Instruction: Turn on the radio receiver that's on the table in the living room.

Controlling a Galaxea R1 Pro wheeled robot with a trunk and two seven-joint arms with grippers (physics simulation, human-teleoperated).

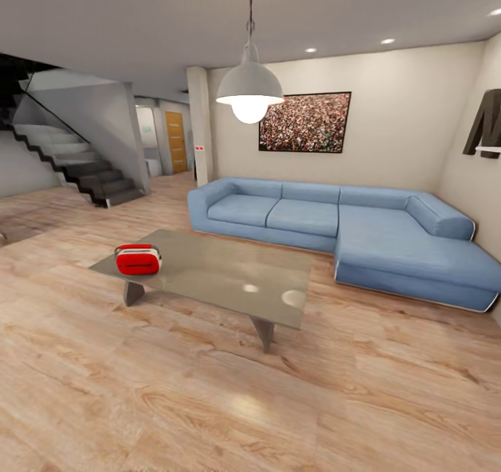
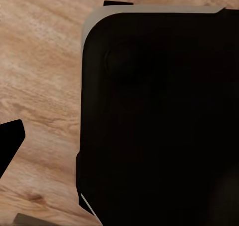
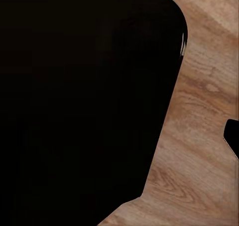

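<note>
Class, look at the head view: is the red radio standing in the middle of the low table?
No. The radio receiver stands near the near left corner of the table, well away from its middle.

Radio receiver (image 1: 138,259), left-centre of head view: too small to make out knobs or switches; handle barely readable. Dark wall letter (image 1: 489,128) cut by right edge, upper right. Sofa (image 1: 362,232) chaise end clipped at right edge. Stairs (image 1: 69,156) run off upper left. Pendant lamp (image 1: 250,93) cord cut by top edge. Both wrist views: large black body (image 2: 159,121) blocks most of the floor (image 2: 40,86); fingers not discernible.
</note>
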